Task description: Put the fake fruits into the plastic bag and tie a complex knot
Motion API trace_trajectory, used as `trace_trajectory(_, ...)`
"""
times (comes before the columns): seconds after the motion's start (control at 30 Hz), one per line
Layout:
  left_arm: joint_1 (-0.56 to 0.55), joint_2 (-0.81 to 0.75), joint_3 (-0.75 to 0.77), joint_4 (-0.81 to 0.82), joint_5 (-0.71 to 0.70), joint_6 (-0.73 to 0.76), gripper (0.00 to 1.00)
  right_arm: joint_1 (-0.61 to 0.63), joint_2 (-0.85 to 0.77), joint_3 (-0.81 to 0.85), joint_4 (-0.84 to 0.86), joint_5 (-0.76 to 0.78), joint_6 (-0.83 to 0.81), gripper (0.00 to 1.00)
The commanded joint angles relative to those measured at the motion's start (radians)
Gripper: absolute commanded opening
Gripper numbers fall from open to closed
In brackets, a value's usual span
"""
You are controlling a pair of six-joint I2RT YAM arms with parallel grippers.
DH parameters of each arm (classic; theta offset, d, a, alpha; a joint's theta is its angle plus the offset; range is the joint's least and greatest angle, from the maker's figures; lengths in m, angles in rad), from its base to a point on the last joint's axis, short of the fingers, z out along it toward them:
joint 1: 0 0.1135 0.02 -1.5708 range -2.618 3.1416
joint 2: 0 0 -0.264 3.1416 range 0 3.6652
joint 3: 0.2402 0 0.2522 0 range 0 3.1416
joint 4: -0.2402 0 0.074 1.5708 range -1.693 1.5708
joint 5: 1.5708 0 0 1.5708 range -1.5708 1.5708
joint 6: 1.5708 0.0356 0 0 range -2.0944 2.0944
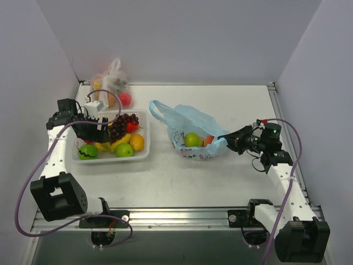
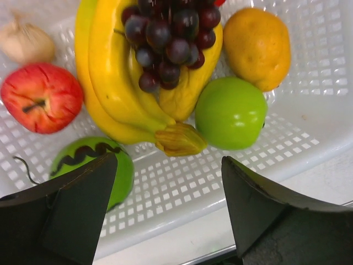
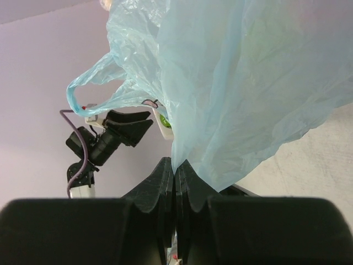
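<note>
The left gripper [image 2: 168, 207] is held pointing down over the fake fruits [image 2: 230, 113] in the white basket [image 2: 311, 72], fingers spread wide and empty, while the plastic bag [image 1: 190, 120] at mid-table is pinched at its edge by the closed right gripper [image 1: 225, 138].

the left arm [image 1: 52, 157] rises along the left side and bends in at the wrist, its left hand [image 1: 95, 132] pointing down with fingers [image 2: 77, 204] spread wide. the right arm [image 1: 287, 182] reaches leftward, raised well over the table, its right hand [image 1: 225, 138] pressed closed, pinching the plastic bag [image 1: 190, 121] by its right edge.
</note>
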Motion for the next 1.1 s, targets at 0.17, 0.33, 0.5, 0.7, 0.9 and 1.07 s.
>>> trace_trajectory(0.17, -0.059, 0.139, 0.194, 0.014, 0.186, 0.100, 0.96, 0.001, 0.031, 0.015, -0.001, -0.015, -0.026, 0.00)
trace_trajectory(0.33, -0.100, 0.276, 0.274, 0.080, 0.183, 0.059, 0.97, 0.004, 0.038, 0.024, 0.002, -0.015, -0.025, 0.00)
trace_trajectory(0.5, -0.146, 0.353, 0.307, 0.172, 0.125, 0.037, 0.97, 0.002, 0.037, 0.027, 0.004, -0.012, -0.026, 0.00)
trace_trajectory(0.7, -0.186, 0.439, 0.310, 0.232, 0.067, 0.065, 0.97, 0.002, 0.038, 0.027, 0.002, -0.017, -0.028, 0.00)
trace_trajectory(0.9, -0.198, 0.488, 0.298, 0.279, 0.042, 0.065, 0.96, 0.001, 0.038, 0.032, 0.001, -0.020, -0.031, 0.00)
trace_trajectory(1.07, -0.192, 0.488, 0.277, 0.289, 0.051, 0.083, 0.68, -0.001, 0.035, 0.027, 0.002, -0.021, -0.032, 0.00)
